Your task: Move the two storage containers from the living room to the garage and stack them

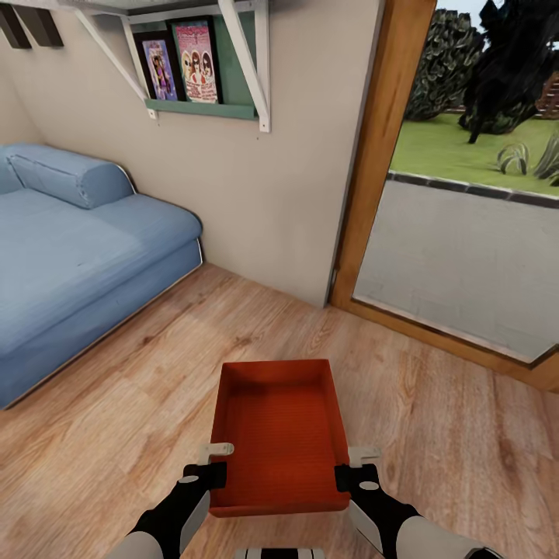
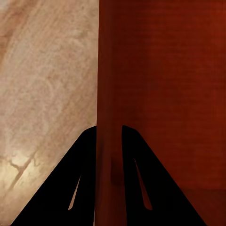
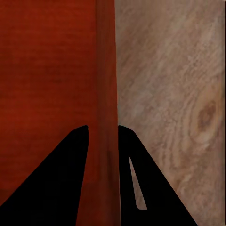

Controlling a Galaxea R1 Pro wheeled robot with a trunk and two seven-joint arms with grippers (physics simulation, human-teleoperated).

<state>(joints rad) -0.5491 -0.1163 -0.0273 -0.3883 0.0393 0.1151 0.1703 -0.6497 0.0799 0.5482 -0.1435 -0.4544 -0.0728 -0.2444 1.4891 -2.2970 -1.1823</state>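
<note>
item: storage container [image 1: 279, 435], orange-red, rectangular, lidless, straight-walled. one unit on record here.

location: we see it raised over the wood-plank floor [image 1: 466, 435] of the living room, directly in front of the trunk, with the blue sofa [image 1: 70, 264] off to its left and the wood-framed glass door [image 1: 380, 155] beyond it to the right. its long axis runs away from us; the bottom looks level.

handling, as we judge it: rigid plastic, thin walls, empty, so likely light. the smooth walls offer little friction, so a pinch on the rim could slip if the bin tilts or the base jolts. not fragile. the long side walls near the close end serve well as holds, one per arm, which keeps the load balanced.

left end effector [image 1: 221, 462]: fingers [image 2: 80, 188] narrowed onto the container's left wall, one finger outside, one inside, the wall [image 2: 109, 141] clamped between them in the left wrist view.

right end effector [image 1: 345, 466]: likewise pinching the right wall [image 3: 102, 141], fingers [image 3: 136, 183] astride it, floor planks showing past the outer side.

status: we rate the carry as under way; the garage is not reached, stacking not yet begun.
</note>
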